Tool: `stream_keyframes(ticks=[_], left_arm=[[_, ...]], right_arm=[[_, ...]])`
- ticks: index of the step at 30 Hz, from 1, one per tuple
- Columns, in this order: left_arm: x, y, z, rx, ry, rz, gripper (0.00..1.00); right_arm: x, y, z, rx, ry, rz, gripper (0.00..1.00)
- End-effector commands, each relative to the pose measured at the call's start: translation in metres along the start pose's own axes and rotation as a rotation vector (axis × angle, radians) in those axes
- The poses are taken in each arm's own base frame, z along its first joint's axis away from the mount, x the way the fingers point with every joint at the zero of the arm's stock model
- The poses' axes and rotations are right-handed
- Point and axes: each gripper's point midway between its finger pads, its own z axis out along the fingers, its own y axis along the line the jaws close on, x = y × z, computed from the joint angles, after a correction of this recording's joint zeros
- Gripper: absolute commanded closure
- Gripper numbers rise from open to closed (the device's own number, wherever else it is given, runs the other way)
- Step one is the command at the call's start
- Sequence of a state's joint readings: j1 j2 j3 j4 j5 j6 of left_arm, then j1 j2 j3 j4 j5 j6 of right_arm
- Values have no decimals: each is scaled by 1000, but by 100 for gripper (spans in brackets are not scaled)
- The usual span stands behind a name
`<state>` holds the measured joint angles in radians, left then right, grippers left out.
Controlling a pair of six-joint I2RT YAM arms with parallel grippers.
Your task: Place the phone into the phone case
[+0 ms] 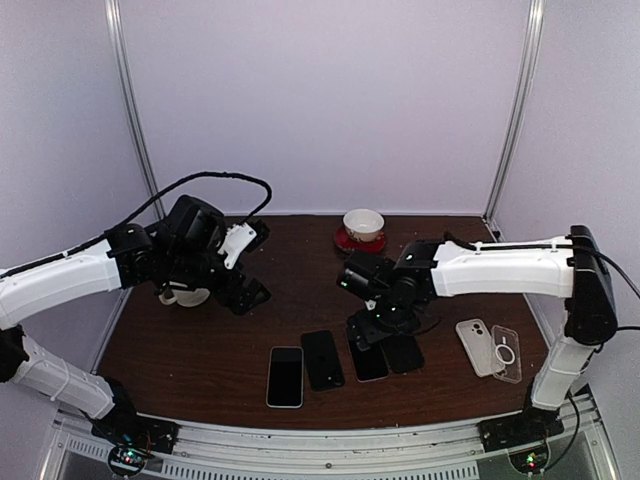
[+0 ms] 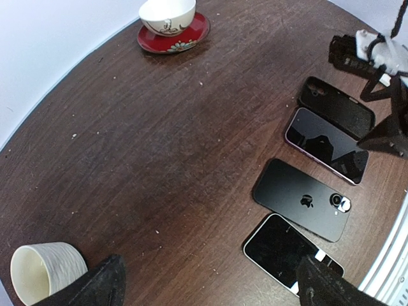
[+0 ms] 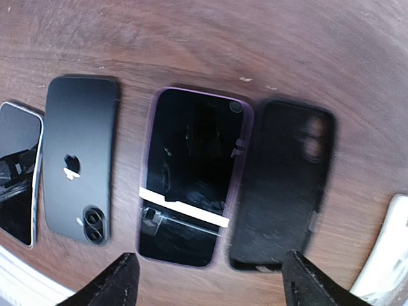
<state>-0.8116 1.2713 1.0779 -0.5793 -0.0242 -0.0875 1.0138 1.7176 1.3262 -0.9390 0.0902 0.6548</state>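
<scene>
Nearest, the purple-rimmed phone (image 3: 194,175) lies screen-up, with the black case (image 3: 280,185) just beside it at three o'clock. The Right gripper (image 3: 209,261) hovers above, jaws apart and empty. Best to pinch the phone's long edges squarely. The Left gripper (image 2: 210,264), toward nine o'clock, gapes idle.

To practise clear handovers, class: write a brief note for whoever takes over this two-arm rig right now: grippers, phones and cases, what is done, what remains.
Left gripper: open, empty, held above the table's left part, near the white cup.
Right gripper: open, empty, over the purple-rimmed phone, screen up, and the black item beside it.
Also in the row: black phone, back up; white-edged phone, screen up. Clear case lies far right.
Done: uncertain; the purple rim may be a case.
Left: check that; otherwise seat a phone in a case.
</scene>
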Motion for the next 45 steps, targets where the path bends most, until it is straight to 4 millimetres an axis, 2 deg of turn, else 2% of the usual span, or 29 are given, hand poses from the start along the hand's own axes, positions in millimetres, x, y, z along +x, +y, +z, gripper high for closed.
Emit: stream_keyframes(ticks=[1, 3, 8, 17, 29, 36, 42, 45], left_arm=[[-2, 2, -4, -10, -17, 12, 3], [-1, 2, -4, -11, -15, 13, 2], [0, 3, -3, -12, -12, 14, 2], [2, 2, -1, -8, -3, 16, 2], [4, 1, 1, -6, 4, 14, 2], [4, 1, 2, -4, 6, 16, 2], [4, 0, 1, 2, 6, 16, 3], [3, 0, 0, 1, 4, 16, 2]], right_arm=[[-10, 19, 28, 53, -8, 22, 12], [-9, 28, 39, 48, 13, 14, 1], [-2, 35, 56, 51, 45, 5, 1], [15, 41, 78, 4, 96, 40, 18], [21, 7, 81, 81, 113, 78, 12], [17, 10, 90, 98, 130, 52, 9], [1, -3, 73, 151, 104, 25, 5], [2, -9, 76, 114, 100, 72, 5]])
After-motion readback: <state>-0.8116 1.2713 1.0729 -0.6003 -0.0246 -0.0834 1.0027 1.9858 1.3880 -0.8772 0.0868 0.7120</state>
